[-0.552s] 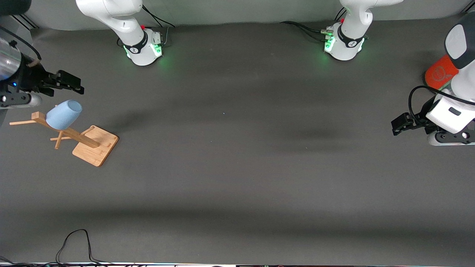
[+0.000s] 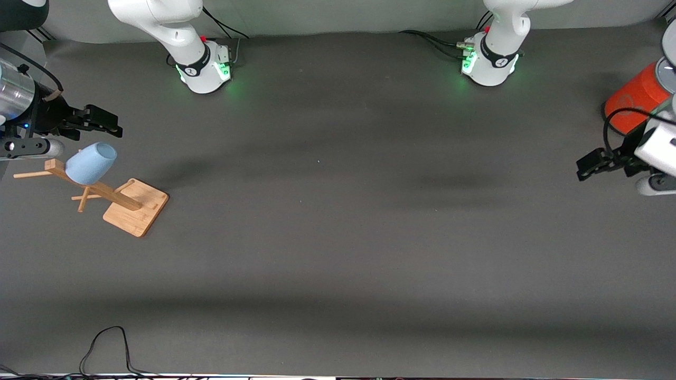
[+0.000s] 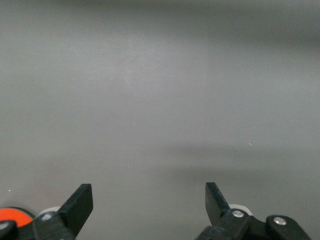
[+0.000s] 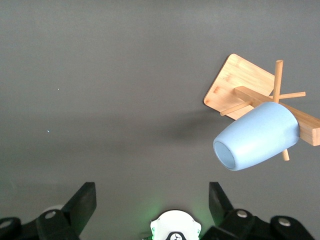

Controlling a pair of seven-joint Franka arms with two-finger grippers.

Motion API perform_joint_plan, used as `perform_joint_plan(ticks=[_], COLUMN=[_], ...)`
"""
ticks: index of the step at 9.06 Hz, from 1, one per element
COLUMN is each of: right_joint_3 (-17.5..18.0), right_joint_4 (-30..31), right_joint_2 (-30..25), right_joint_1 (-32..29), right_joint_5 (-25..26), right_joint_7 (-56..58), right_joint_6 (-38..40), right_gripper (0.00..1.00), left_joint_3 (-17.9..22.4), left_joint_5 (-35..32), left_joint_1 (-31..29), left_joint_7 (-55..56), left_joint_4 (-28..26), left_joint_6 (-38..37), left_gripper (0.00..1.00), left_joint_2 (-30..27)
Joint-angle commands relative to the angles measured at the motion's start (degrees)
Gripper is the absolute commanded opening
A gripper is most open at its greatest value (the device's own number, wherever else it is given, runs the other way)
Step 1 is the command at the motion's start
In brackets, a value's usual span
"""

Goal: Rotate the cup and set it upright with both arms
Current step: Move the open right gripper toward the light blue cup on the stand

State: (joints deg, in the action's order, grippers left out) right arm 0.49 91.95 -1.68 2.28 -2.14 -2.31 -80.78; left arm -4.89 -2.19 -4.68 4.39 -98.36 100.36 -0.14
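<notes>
The pale-blue cup hangs tilted on a peg of a wooden rack at the right arm's end of the table; it also shows in the right wrist view, closed base toward the camera. My right gripper is open and empty, in the air beside the cup and apart from it; its fingers frame mat and a white arm base. My left gripper is open and empty at the left arm's end, over the mat beside the orange canister; its fingers show spread.
The rack's flat wooden base lies on the grey mat. The orange canister with a grey top stands by the left arm. The two arm bases glow green. A black cable loops at the table edge nearest the front camera.
The left arm has drawn back toward its end of the table, uncovering the orange canister. The right gripper has shifted slightly. The cup has not moved.
</notes>
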Motion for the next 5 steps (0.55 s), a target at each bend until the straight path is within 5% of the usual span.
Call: perform_joint_plan(ticks=[1,5], right_joint_3=[0.3,-0.84], right_joint_4=[-2.56,-2.39], right_joint_2=[1.41,1.68], right_joint_1=[0.1,-0.95], right_joint_5=[-0.41,-0.4], right_joint_7=[-0.68,-0.42], right_joint_6=[1.15,6.58], right_gripper=[1.0,1.0], left_joint_3=[-0.21,-0.29], left_joint_5=[-0.45,-0.36], left_joint_1=[0.03,0.03], left_joint_7=[0.09,0.18], left_joint_4=[-0.17,-0.17], left_joint_6=[-1.22,-1.31], left_gripper=[1.0,1.0], left_joint_2=[-1.26,-1.87])
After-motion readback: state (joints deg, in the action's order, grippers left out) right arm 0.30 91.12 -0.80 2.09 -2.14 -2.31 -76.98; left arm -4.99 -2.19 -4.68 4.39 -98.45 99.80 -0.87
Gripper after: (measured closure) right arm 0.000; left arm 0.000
